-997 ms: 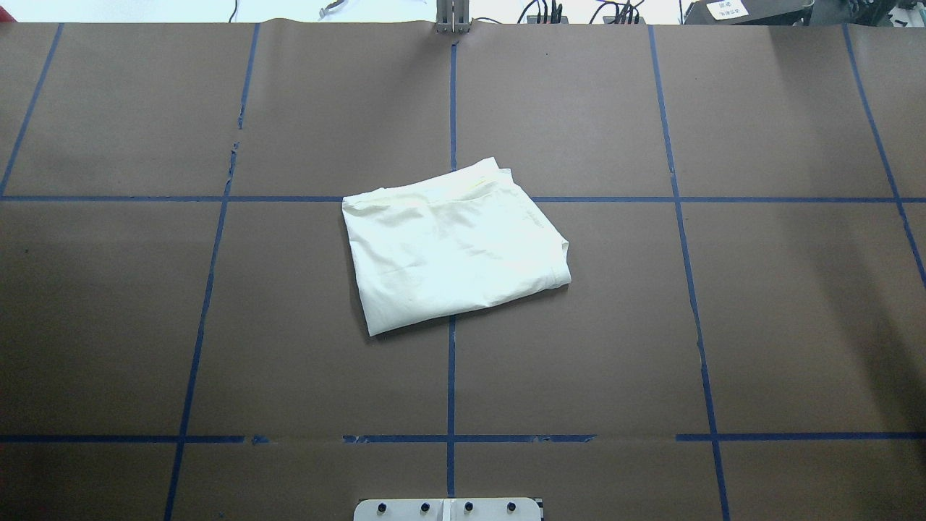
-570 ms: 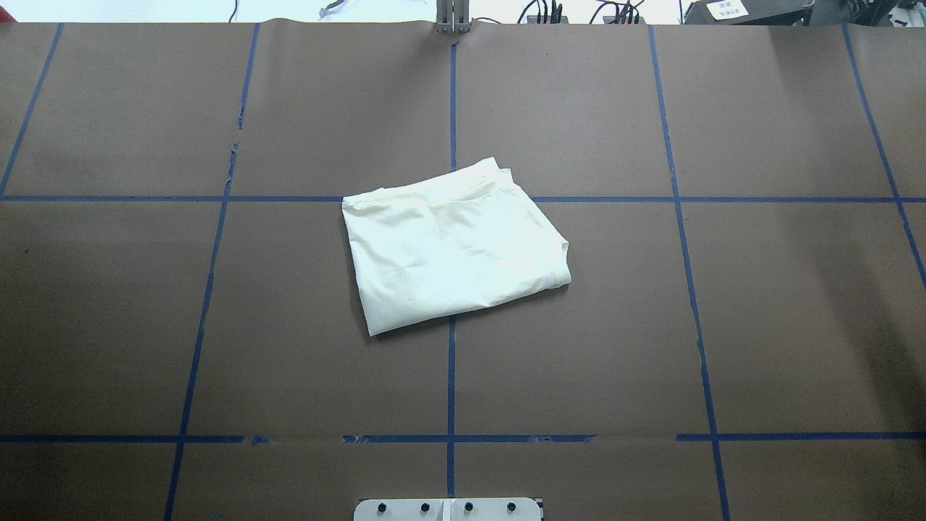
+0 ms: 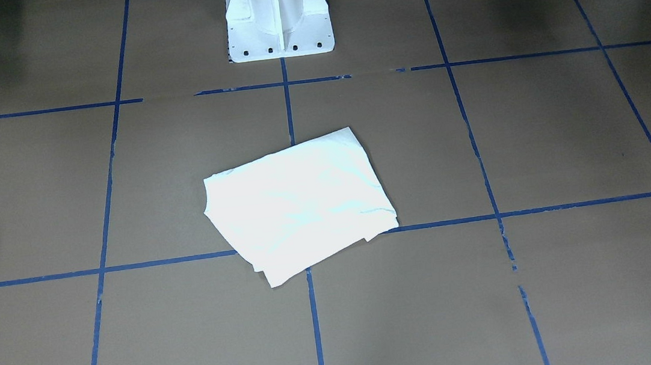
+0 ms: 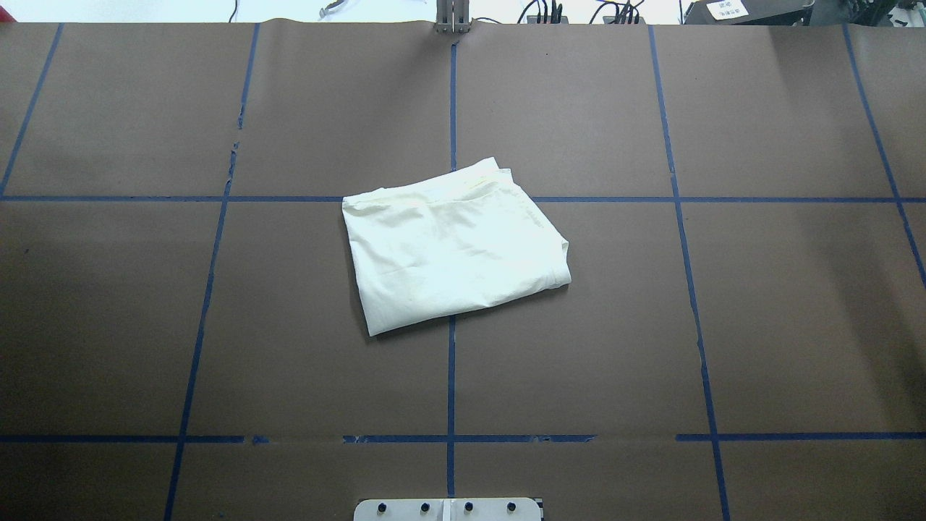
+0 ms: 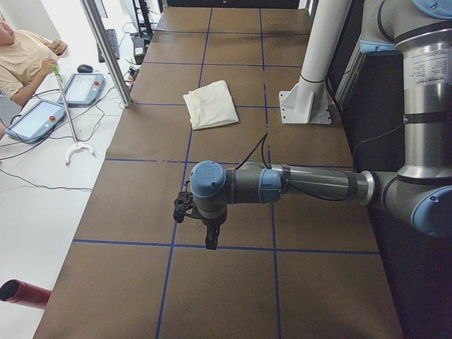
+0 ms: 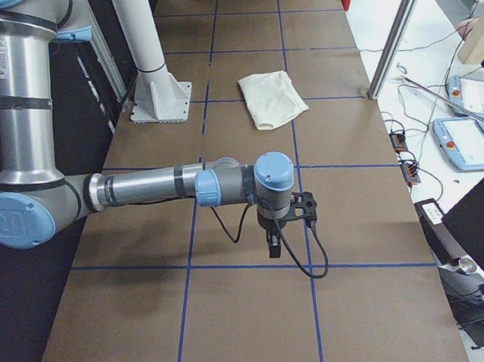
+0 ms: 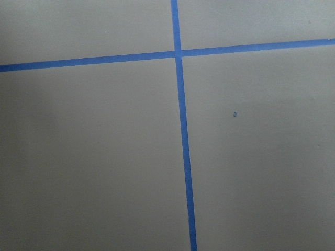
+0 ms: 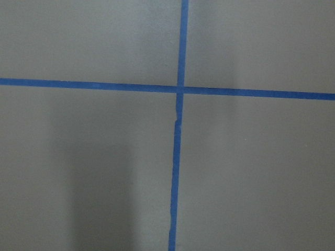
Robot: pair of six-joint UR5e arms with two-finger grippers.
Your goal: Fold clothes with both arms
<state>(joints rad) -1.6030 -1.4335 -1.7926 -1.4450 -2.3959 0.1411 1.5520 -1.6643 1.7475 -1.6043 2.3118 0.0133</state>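
The cream-white shirt (image 4: 456, 246) lies folded into a compact, slightly skewed rectangle at the table's middle, plain side up, its print hidden. It also shows in the front view (image 3: 298, 206) and both side views (image 5: 210, 104) (image 6: 272, 99). The left arm stretches low over the table's left end, its gripper (image 5: 209, 236) pointing down, far from the shirt. The right arm does the same at the right end, with its gripper (image 6: 274, 245) pointing down. I cannot tell whether either is open or shut. Both wrist views show only brown paper and blue tape.
The table is covered in brown paper (image 4: 579, 347) with a blue tape grid. The white pedestal base (image 3: 277, 12) stands at the robot's side. An operator (image 5: 21, 56) with teach pendants (image 5: 85, 88) sits beyond the far edge, by a metal post (image 5: 106, 49).
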